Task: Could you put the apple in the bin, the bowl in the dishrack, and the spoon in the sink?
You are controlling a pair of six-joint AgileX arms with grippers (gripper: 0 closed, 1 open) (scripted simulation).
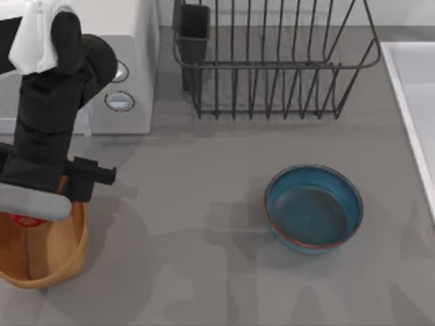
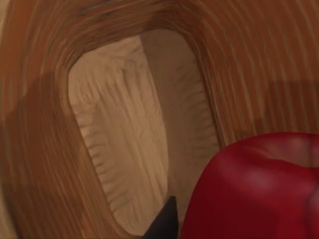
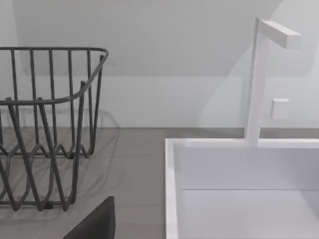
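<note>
**Apple hanging over the wooden bin**

The left tool (image 1: 30, 216) hangs over the bin (image 1: 71, 255) at the surface's left edge, grasping the apple (image 2: 259, 189) above the wooden floor. The microwave (image 1: 129, 81) stands just behind it. The bowl (image 1: 313, 208) sits alone mid-surface, before the dishrack (image 1: 272, 61); the sink (image 1: 408, 88) lies right. Whether the right tool (image 3: 94, 221) is released or clenched, I cannot tell.
</note>
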